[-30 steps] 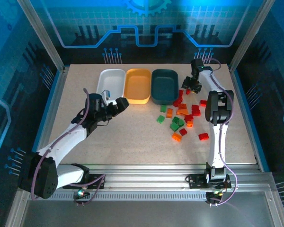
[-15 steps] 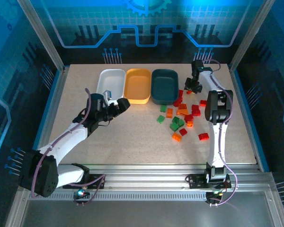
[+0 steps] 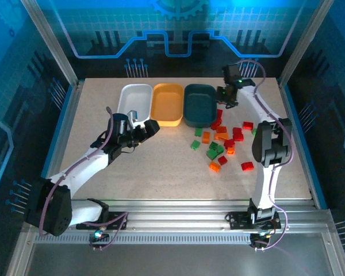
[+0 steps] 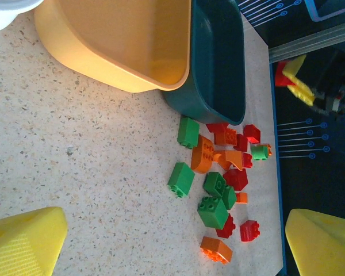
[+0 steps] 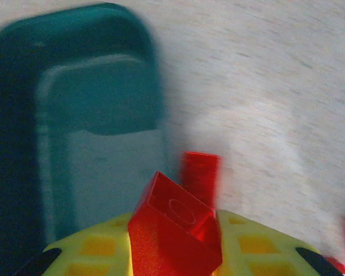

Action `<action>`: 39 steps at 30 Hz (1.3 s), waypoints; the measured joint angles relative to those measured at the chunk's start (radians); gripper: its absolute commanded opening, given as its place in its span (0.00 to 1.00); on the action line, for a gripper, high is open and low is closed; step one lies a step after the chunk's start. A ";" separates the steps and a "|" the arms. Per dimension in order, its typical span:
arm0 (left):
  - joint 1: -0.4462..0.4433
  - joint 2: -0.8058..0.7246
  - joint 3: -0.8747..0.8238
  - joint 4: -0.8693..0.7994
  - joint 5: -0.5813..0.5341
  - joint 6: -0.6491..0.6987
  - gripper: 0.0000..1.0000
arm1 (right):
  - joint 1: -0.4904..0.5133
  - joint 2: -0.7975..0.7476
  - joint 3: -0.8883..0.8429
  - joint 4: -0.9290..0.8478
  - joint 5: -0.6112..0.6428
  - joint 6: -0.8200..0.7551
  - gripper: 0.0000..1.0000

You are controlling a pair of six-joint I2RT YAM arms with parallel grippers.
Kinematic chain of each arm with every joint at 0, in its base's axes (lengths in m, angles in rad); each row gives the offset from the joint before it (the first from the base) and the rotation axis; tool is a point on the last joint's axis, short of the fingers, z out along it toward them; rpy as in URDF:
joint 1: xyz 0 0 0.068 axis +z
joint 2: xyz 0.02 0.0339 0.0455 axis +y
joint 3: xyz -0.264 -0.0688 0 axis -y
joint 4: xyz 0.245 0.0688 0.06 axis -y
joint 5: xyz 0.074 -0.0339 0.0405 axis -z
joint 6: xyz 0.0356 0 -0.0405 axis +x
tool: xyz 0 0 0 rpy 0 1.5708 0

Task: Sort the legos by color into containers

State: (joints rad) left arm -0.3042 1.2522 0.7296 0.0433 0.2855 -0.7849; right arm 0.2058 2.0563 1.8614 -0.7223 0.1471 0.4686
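Note:
Three containers stand in a row at the back: a white tray [image 3: 132, 98], an orange-yellow tray [image 3: 167, 103] and a dark teal tray [image 3: 199, 105]. Red, orange and green legos [image 3: 221, 141] lie scattered right of the teal tray. My right gripper [image 3: 225, 99] hovers at the teal tray's right edge, shut on a red lego [image 5: 172, 230], with the teal tray [image 5: 98, 155] below it to the left. My left gripper [image 3: 144, 127] stands open in front of the white and orange-yellow trays, nothing between its fingers [image 4: 23, 241]; the lego pile [image 4: 218, 184] lies ahead of it.
A second red brick [image 5: 200, 172] sits on the table just beside the teal tray. Bare speckled tabletop [image 3: 161, 155] stretches in front of the trays. Metal frame posts and blue walls ring the table.
My right gripper has shut on a red lego, lifted it from the pile and swung left toward the teal tray. The left arm has edged slightly forward.

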 measured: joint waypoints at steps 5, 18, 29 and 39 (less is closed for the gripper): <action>0.000 0.000 -0.014 0.004 0.000 0.000 0.99 | 0.076 0.123 0.106 -0.006 -0.035 -0.016 0.33; -0.002 -0.002 -0.047 0.003 0.031 0.005 0.99 | 0.100 0.212 0.245 -0.115 -0.017 -0.054 0.56; -0.045 -0.063 -0.096 -0.053 -0.007 0.007 0.99 | 0.239 -0.309 -0.394 -0.023 0.039 0.107 0.59; -0.045 -0.335 -0.193 -0.248 -0.151 -0.077 0.99 | 0.417 -0.217 -0.518 0.016 0.086 0.357 0.68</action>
State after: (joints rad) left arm -0.3489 0.9169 0.5365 -0.2043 0.1349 -0.8623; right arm 0.6228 1.8393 1.3430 -0.7059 0.2329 0.8253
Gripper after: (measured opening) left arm 0.990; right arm 0.680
